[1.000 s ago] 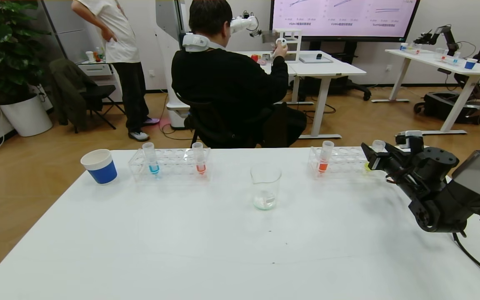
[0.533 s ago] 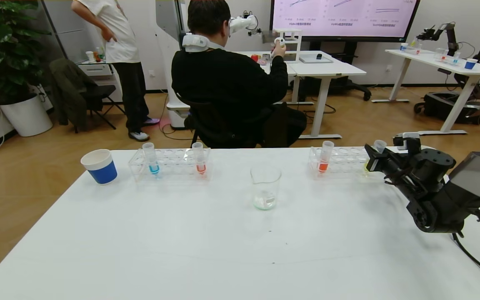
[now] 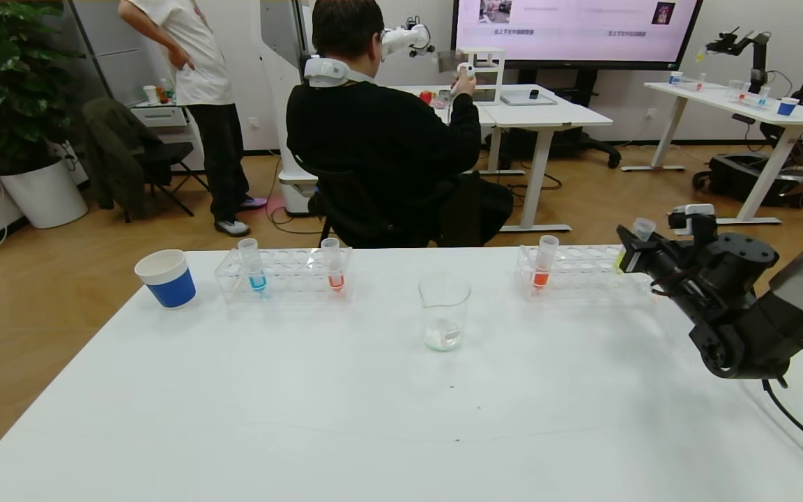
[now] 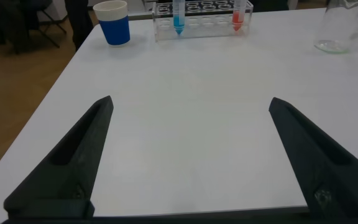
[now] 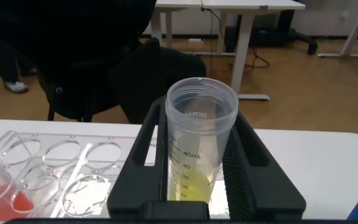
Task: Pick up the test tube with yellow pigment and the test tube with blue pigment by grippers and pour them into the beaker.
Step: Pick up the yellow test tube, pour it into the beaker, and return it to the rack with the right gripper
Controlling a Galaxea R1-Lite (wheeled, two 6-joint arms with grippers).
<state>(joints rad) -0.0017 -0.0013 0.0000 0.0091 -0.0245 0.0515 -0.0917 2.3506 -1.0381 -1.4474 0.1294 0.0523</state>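
My right gripper is shut on the test tube with yellow pigment and holds it above the right end of the right rack. The tube's open top sticks up past the jaws. The test tube with blue pigment stands in the left rack; it also shows in the left wrist view. The clear beaker stands on the table between the racks. My left gripper is open and empty, low over the table's near left, out of the head view.
Orange-red tubes stand in the left rack and the right rack. A blue-and-white paper cup stands at the table's far left. A seated person is just beyond the table's far edge.
My right gripper has risen with the yellow tube, lifting it up out of the right rack. The left arm has not moved.
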